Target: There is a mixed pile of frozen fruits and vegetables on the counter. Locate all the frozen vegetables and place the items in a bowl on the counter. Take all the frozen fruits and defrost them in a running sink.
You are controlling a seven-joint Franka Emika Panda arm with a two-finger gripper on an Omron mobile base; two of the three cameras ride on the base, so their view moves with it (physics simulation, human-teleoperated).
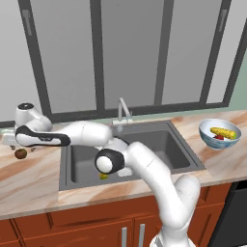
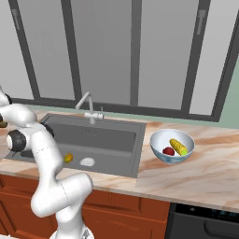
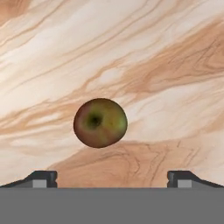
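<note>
pincer [image 3: 112, 179] wide open, holding nothing | brown ball [image 3: 100, 122] lay on desk [image 3: 175, 65] beneath it, left of sink [image 1: 159, 144] | risk: round ball could roll off-centre when jaws close

window [image 1: 130, 53]: dark-framed, grey panes, behind worktop | wall [image 1: 240, 77]: pale green, right of window | appliance [image 2: 205, 223]: dark front, lower right

Apple [image 1: 20, 154] on counter [image 1: 29, 178] left of sink [image 1: 173, 144], mango [image 1: 103, 176] in sink, bowl [image 1: 212, 140] right
</note>
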